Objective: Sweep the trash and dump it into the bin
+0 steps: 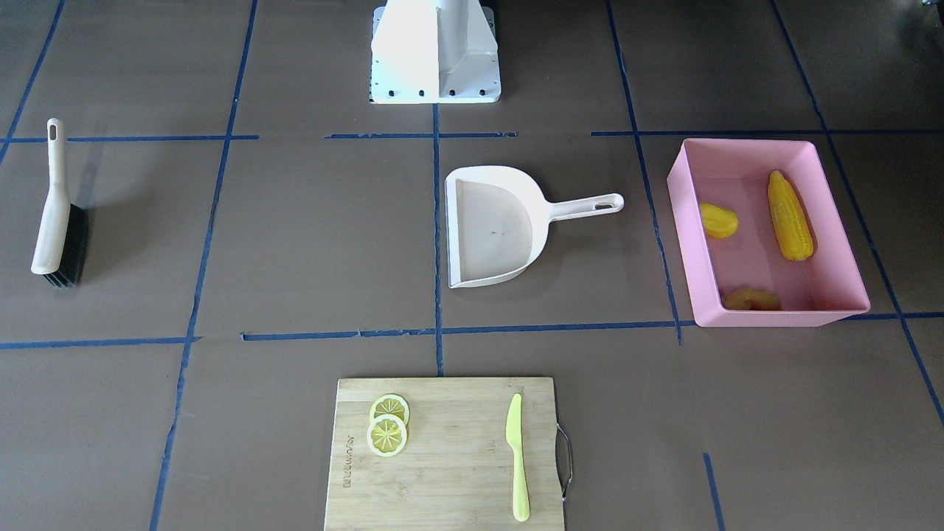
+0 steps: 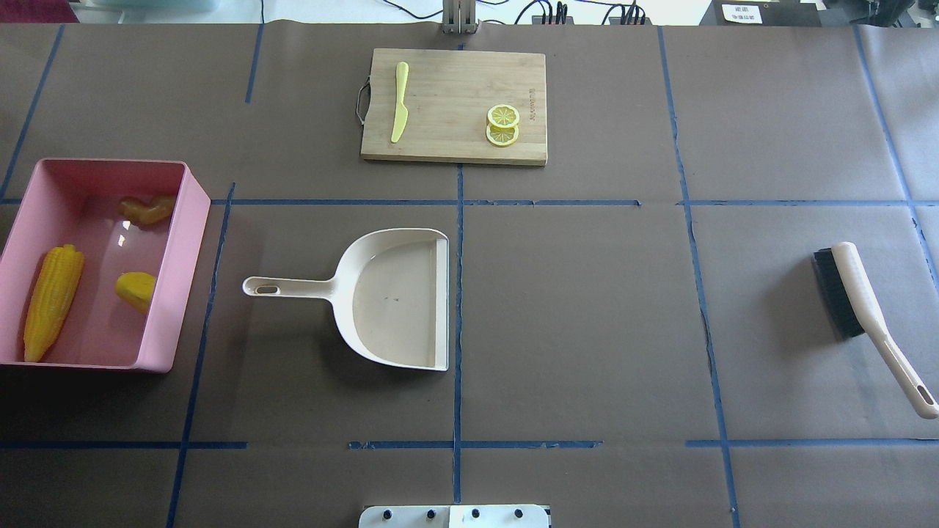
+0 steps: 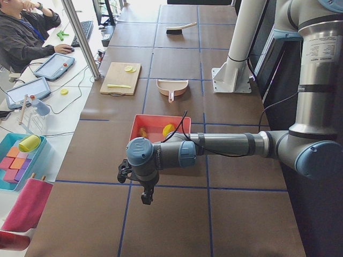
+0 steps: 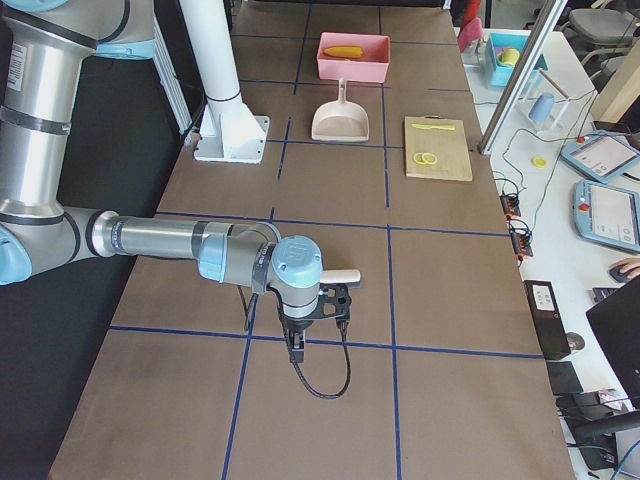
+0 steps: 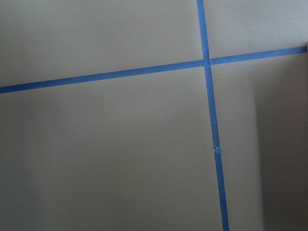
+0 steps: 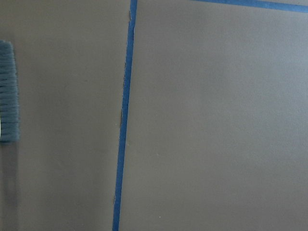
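All the trash lies inside the pink bin [image 1: 774, 317] [image 2: 180, 279]: a long corn cob [image 1: 789, 215] [image 2: 51, 301], a rounded yellow lump [image 1: 717, 220] [image 2: 136, 290] and a knobbly ginger root [image 1: 751, 299] [image 2: 149, 210]. The cream dustpan [image 1: 490, 225] [image 2: 396, 297] rests empty on the table beside the bin. My left gripper [image 3: 146, 198] hangs over bare table on the near side of the bin in the left side view. My right gripper [image 4: 297, 350] hovers near the brush handle in the right side view. For both I cannot tell whether they are open or shut.
The brush [image 1: 55, 214] [image 2: 858, 293] lies flat at the table's far side from the bin; its bristles [image 6: 8, 91] show at the right wrist view's edge. A wooden board [image 2: 455, 139] carries lemon slices [image 2: 502, 125] and a pale yellow knife [image 2: 400, 99]. A person sits at desks beside the table.
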You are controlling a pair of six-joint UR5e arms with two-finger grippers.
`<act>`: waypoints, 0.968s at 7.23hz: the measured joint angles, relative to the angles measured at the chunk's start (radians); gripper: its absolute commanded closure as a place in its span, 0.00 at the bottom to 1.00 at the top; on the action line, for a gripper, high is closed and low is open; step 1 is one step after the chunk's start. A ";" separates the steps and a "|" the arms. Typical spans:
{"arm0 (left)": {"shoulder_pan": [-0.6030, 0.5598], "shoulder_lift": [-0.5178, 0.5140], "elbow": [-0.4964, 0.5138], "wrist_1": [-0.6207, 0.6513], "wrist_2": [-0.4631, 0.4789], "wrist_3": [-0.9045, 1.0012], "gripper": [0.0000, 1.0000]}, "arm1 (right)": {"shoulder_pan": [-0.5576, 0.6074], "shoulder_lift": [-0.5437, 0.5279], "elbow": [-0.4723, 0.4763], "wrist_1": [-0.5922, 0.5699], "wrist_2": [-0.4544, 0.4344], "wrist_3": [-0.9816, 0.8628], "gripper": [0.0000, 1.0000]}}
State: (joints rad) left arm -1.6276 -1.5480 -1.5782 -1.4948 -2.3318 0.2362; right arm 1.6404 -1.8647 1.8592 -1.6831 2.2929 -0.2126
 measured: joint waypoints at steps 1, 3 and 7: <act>0.000 0.002 -0.002 0.000 0.000 0.000 0.00 | -0.005 0.000 0.000 0.000 -0.001 0.002 0.00; 0.000 0.003 -0.002 0.001 0.001 0.000 0.00 | -0.018 0.001 -0.001 0.002 0.001 0.006 0.00; 0.000 0.003 -0.002 0.001 0.000 0.000 0.00 | -0.040 0.001 -0.001 0.002 0.008 0.007 0.00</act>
State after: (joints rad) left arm -1.6276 -1.5447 -1.5800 -1.4937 -2.3316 0.2362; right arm 1.6001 -1.8640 1.8578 -1.6809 2.3004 -0.2056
